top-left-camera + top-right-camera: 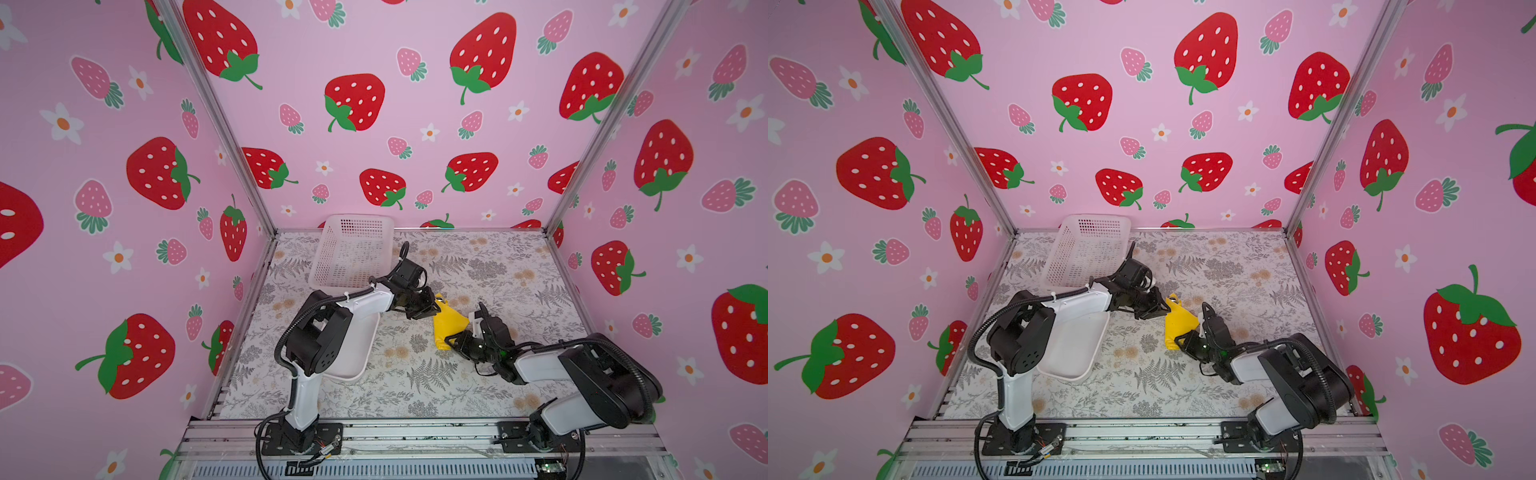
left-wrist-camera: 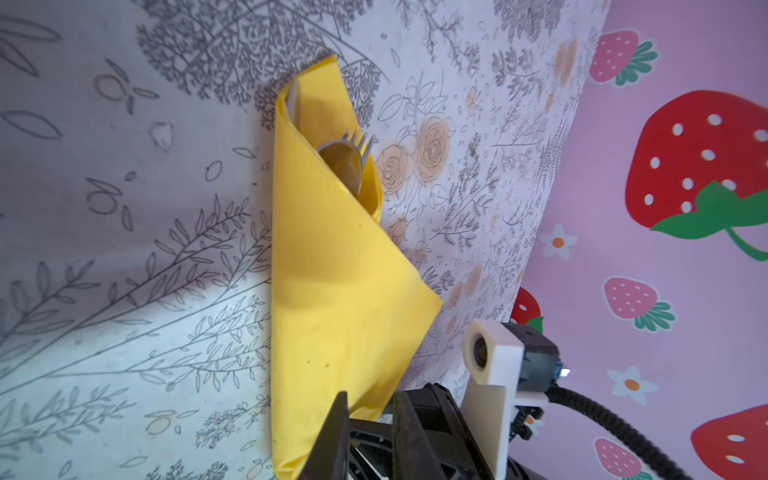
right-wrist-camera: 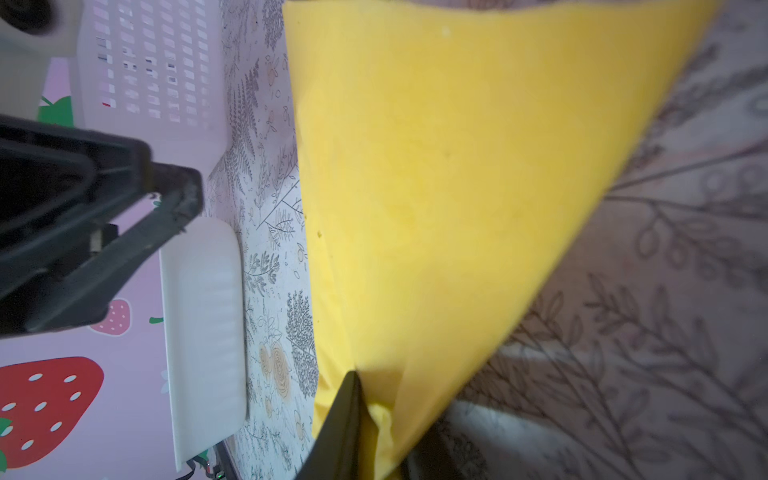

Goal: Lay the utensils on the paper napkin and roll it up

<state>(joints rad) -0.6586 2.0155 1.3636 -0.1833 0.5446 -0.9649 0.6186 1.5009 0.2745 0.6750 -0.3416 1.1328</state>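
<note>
Right gripper (image 1: pixel 453 340) pinches lower end of one folded paper napkin (image 1: pixel 448 322) mid-frame; left gripper (image 1: pixel 432 308) at upper end, cannot tell if open; one spoon (image 2: pixel 343 164), one fork (image 2: pixel 360 139) peek out.

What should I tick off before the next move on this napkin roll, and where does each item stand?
1. All utensils wrapped in the paper napkin: cannot tell. The fork and spoon heads show at its open end, but no knife can be made out.
2. Roll finished: not ok. A triangular flap sticks out sideways.
3. The right gripper has a hold: ok, it is closed on the napkin's near end.
4. The left gripper has a hold: cannot tell. It sits beside the far end.
5. The white tray and mesh basket lie apart from the napkin: ok.
</note>
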